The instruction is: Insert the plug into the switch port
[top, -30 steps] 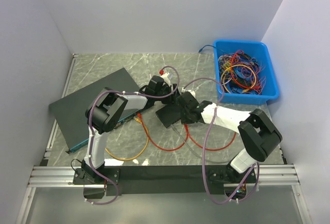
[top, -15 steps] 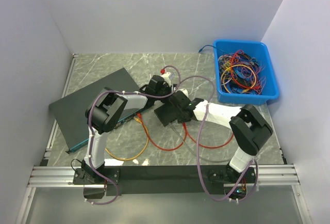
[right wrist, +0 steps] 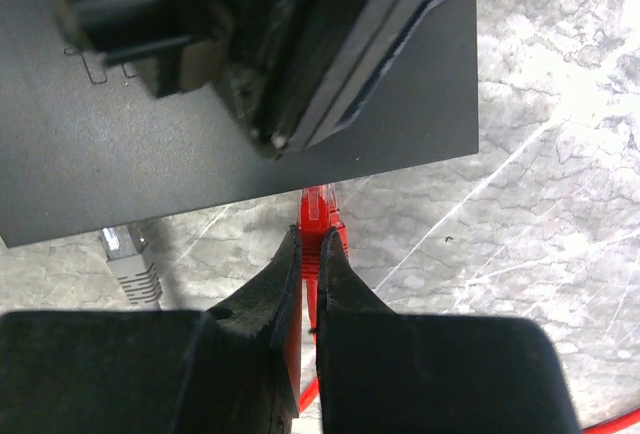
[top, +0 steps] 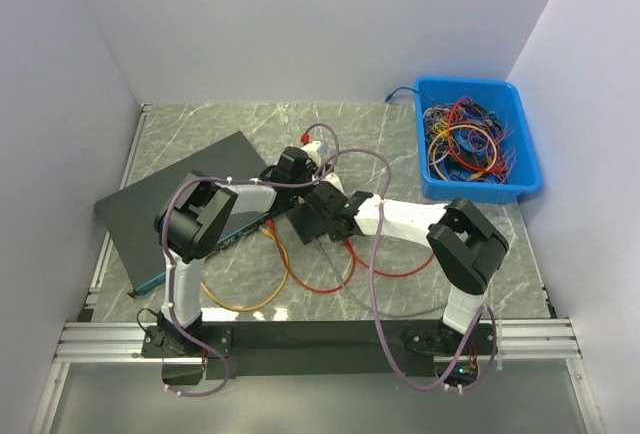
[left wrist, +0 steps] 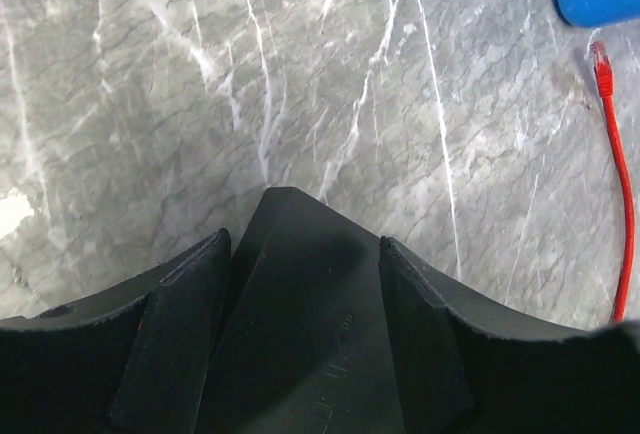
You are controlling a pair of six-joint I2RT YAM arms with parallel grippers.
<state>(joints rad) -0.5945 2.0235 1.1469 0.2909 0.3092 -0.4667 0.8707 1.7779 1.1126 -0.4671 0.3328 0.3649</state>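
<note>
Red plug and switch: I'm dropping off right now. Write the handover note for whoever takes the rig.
Left gripper: jaws wide, astride a corner of a black housing; clamped or not, cannot tell.
Right gripper: jaws shut on the red plug, its tip at the near edge of the switch, most of the plug showing outside.
Done: plug gripped and held at the switch.
To do: no port shows in any view; find it, align, push home, release.
</note>
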